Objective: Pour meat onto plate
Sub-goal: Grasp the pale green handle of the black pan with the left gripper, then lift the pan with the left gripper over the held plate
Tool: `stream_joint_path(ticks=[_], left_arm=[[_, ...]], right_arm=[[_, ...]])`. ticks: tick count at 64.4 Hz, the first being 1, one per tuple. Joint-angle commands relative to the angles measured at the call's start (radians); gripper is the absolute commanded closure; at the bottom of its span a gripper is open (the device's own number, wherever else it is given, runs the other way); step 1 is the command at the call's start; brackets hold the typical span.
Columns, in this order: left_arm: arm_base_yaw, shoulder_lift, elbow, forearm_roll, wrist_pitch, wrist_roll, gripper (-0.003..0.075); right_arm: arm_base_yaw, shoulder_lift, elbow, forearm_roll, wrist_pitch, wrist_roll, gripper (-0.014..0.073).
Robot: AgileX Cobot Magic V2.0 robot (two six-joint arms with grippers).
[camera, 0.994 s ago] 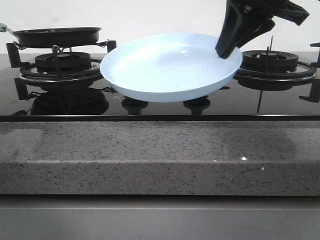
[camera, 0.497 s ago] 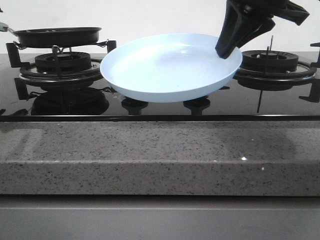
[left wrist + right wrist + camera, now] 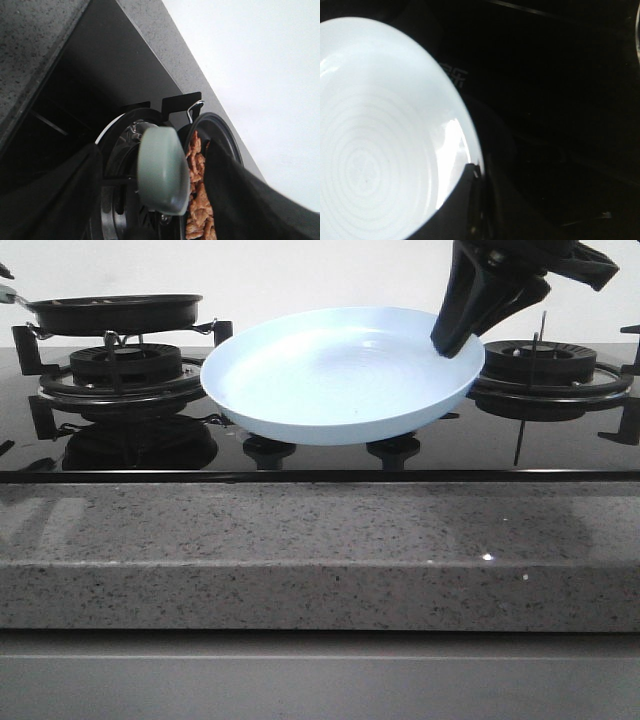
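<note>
Front view first: the plate (image 3: pixel 340 375) is up off the hob, tipped a bit toward the camera, with the right tool (image 3: pixel 452 340) clamped on its right rim. It's totally bare inside, so nothing has been poured yet. The pan (image 3: pixel 115 312) sits on the left burner (image 3: pixel 125 365), well apart from the plate. From this angle I can't see into the pan at all, and the left tool isn't in the shot.

Left wrist view: here's the meat (image 3: pixel 197 197), a loose heap of small flat light-brown bits lying in the pan (image 3: pixel 220 135). The grey-green pan handle (image 3: pixel 160 170) sits right between the two dark fingers (image 3: pixel 240 195) of the left tool (image 3: pixel 155 197), but they're only straddling it, not squeezing it yet.

Right wrist view: mostly the plate (image 3: pixel 380 130) filling the frame, pale blue, glossy, faint rings in the bottom, clean. A dark finger (image 3: pixel 475 210) of the right tool overlaps its rim, which fits the grip seen from the front.

So my guess is we're at the setup stage: plate held ready, pan still parked, the lift and the pour all left to do.
</note>
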Motion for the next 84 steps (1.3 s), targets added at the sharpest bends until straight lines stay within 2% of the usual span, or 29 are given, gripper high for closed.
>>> stream_joint_path(ticks=[1,12,16,21,37,49,61,71,84], left_arm=[[-0.005,-0.044,-0.034,-0.081,0.017,0.017,0.0279],[-0.005,-0.044,-0.034,-0.096,0.017,0.019,0.0287],[-0.005,-0.044,-0.034,-0.096,0.017,0.019,0.0323],[-0.005,-0.044,-0.034,-0.096,0.019,0.019,0.0405],[-0.005,-0.044,-0.034,-0.098,0.045,0.019,0.0737],[0.009,-0.044,-0.034,-0.161,0.106,0.019,0.0741],[0.029,-0.046,-0.034,-0.31,0.238,0.048,0.0741],[0.033,-0.064,-0.034,-0.372,0.288,0.072,0.0741],[0.005,-0.155,-0.034,-0.33,0.278,0.126,0.0741]], right_arm=[[-0.003,-0.043,-0.027,0.026,-0.039,-0.008,0.0654],[-0.003,-0.043,-0.027,0.026,-0.039,-0.008,0.0654],[-0.003,-0.043,-0.027,0.026,-0.039,-0.008,0.0654],[-0.003,-0.043,-0.027,0.026,-0.039,-0.008,0.0654],[-0.003,-0.043,-0.027,0.026,-0.039,-0.008,0.0654],[-0.003,-0.043,-0.027,0.026,-0.039,-0.008,0.0654],[-0.003,-0.043,-0.027,0.026,-0.039,-0.008,0.0654],[-0.003,-0.043,-0.027,0.026,-0.039,-0.008,0.0654],[-0.003,-0.043,-0.027,0.026,-0.039,-0.008,0.0654]])
